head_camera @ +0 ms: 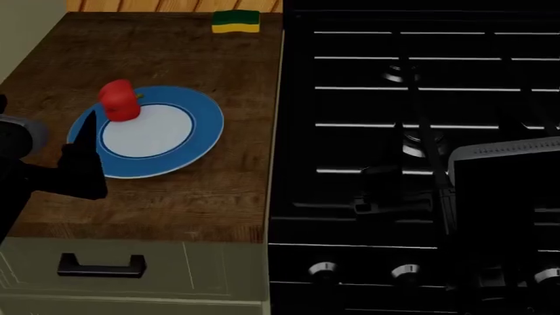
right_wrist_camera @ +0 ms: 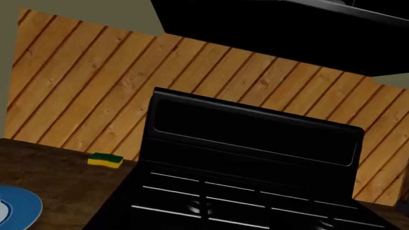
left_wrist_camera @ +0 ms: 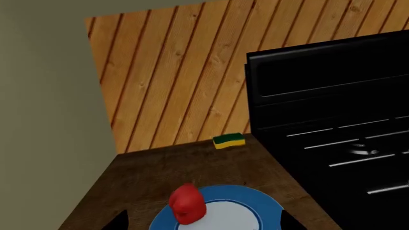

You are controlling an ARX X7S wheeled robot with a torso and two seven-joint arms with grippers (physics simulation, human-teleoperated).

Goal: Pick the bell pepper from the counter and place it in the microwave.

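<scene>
The red bell pepper (head_camera: 118, 100) sits on the left rim of a blue plate (head_camera: 188, 147) on the brown counter (head_camera: 175, 56). My left gripper (head_camera: 86, 141) is raised in front of the plate, still well short of it and the pepper. In the left wrist view its two dark fingertips (left_wrist_camera: 119, 222) stand wide apart, open, with the pepper (left_wrist_camera: 187, 203) and the plate (left_wrist_camera: 268, 203) ahead between them. My right arm (head_camera: 499, 197) hangs over the stove; its jaws are lost against the black. A black unit (right_wrist_camera: 288, 28) hangs above the stove; I cannot tell if it is the microwave.
A green-and-yellow sponge (head_camera: 235, 21) lies at the counter's back edge by the wooden wall (left_wrist_camera: 179, 72). The black stove (head_camera: 420, 98) with its grates borders the counter on the right. A drawer with a black handle (head_camera: 101, 266) fronts the counter.
</scene>
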